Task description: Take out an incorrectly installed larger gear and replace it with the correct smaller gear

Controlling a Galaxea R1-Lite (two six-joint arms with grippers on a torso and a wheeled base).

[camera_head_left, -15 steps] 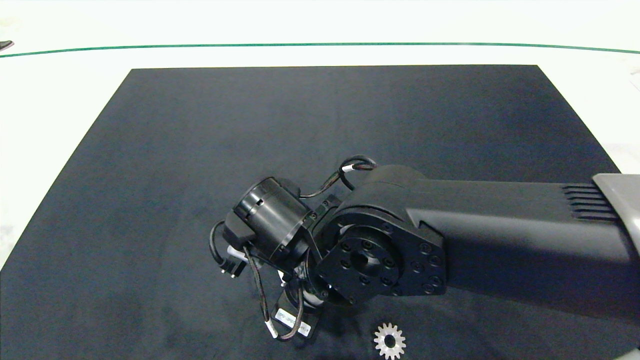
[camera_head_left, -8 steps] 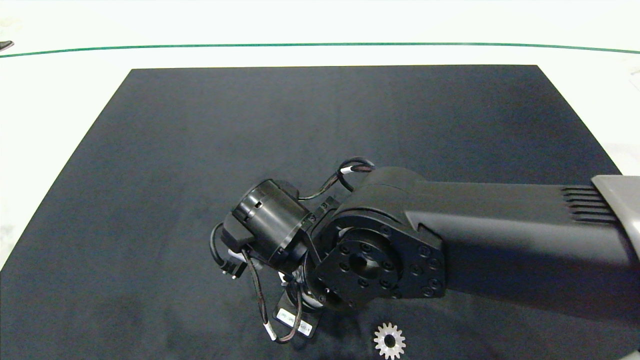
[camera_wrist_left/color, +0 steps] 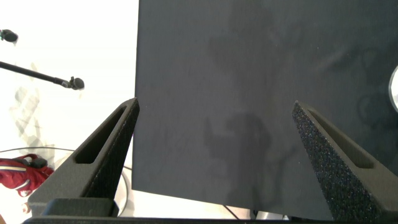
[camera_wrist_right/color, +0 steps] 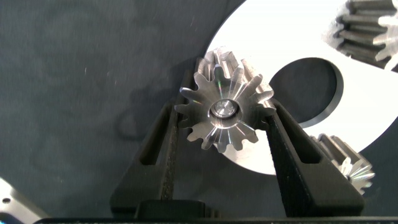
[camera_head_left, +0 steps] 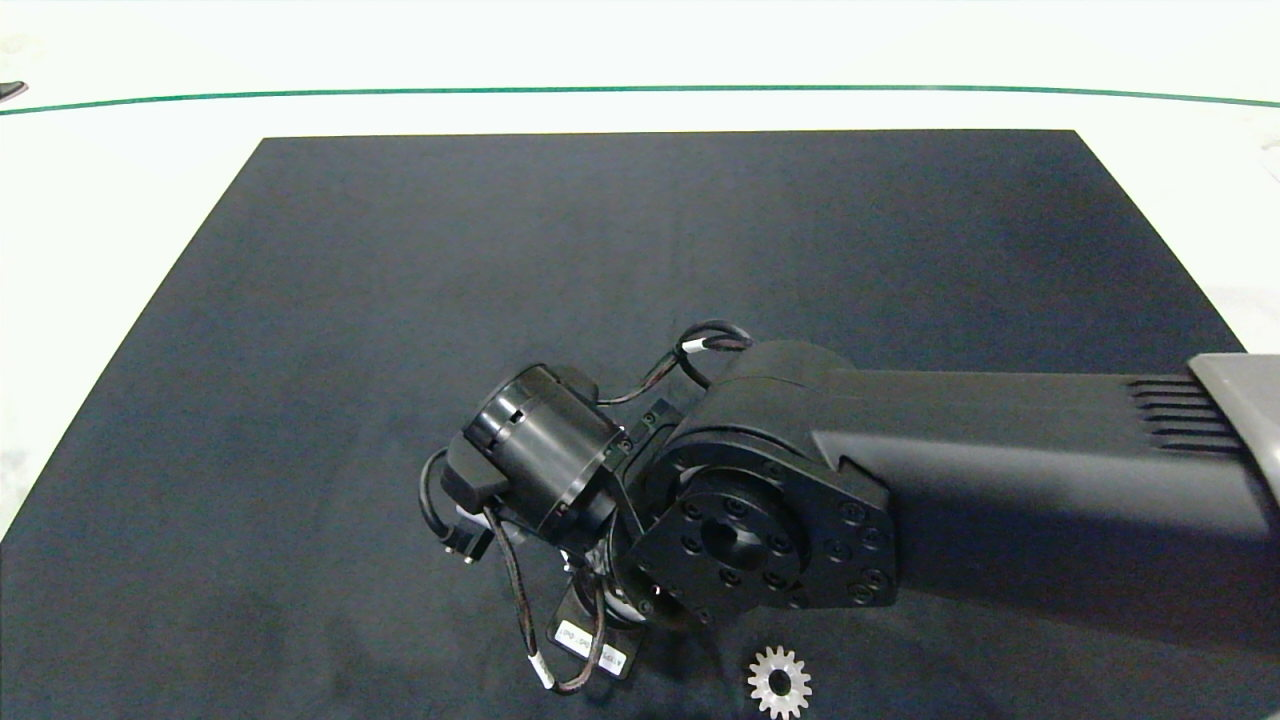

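The larger gear (camera_wrist_right/color: 222, 112), silver with long pointed teeth, sits on a pin at the rim of a white disc plate (camera_wrist_right/color: 280, 37) in the right wrist view. My right gripper (camera_wrist_right/color: 225, 93) is closed on it, one dark finger pressed to each side of its teeth. In the head view my right arm (camera_head_left: 900, 480) reaches in from the right and hides the gripper, the plate and that gear. A smaller gear (camera_head_left: 779, 682) lies loose on the black mat (camera_head_left: 500, 250), near the front edge. My left gripper (camera_wrist_left/color: 214, 149) hangs open over the mat's edge, holding nothing.
Two more small gears (camera_wrist_right/color: 367, 31) (camera_wrist_right/color: 345, 163) stand on the white plate around its round centre hole (camera_wrist_right/color: 308, 84). The white table (camera_head_left: 120, 180) surrounds the mat, with a green line (camera_head_left: 640, 89) at the back. Cables (camera_head_left: 520, 600) hang from the right wrist.
The right arm's wrist has shifted slightly toward the mat's front edge. The loose small gear has not moved.
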